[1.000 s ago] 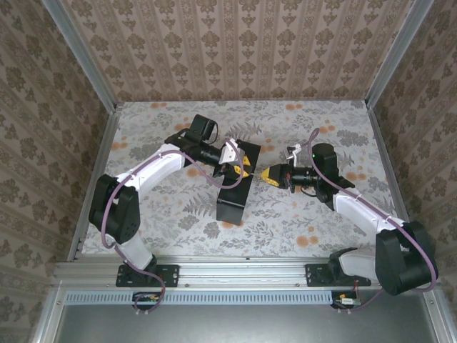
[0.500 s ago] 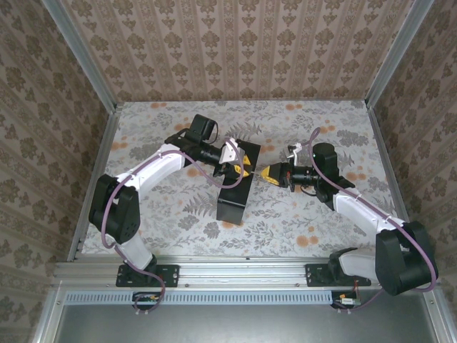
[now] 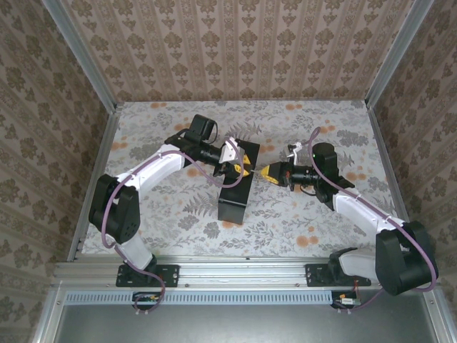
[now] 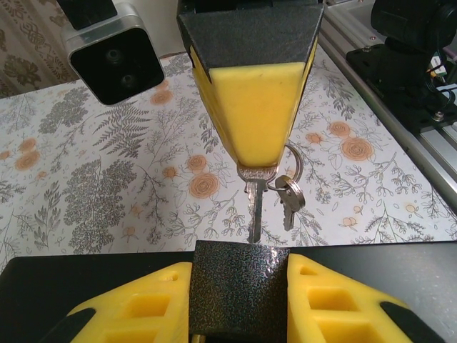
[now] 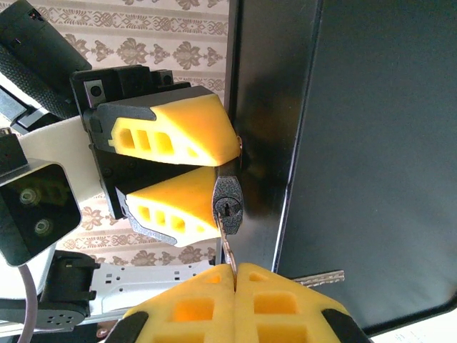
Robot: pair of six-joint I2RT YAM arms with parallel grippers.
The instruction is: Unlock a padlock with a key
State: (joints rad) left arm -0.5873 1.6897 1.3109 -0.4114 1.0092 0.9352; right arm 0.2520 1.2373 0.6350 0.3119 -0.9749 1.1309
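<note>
L end effector (image 4: 239, 294) clamps tiny padlock (image 5: 228, 207) beside black box (image 3: 235, 204), R end effector (image 5: 235, 296) pinched on key (image 4: 255, 211) bow, tip at keyhole; both stiff, slick, light, so grip key by bow

No readable text, brand, number or sign anywhere. Padlock (image 5: 228, 206) face and key (image 4: 255, 209) blade: any stamping too small to make out.
</note>
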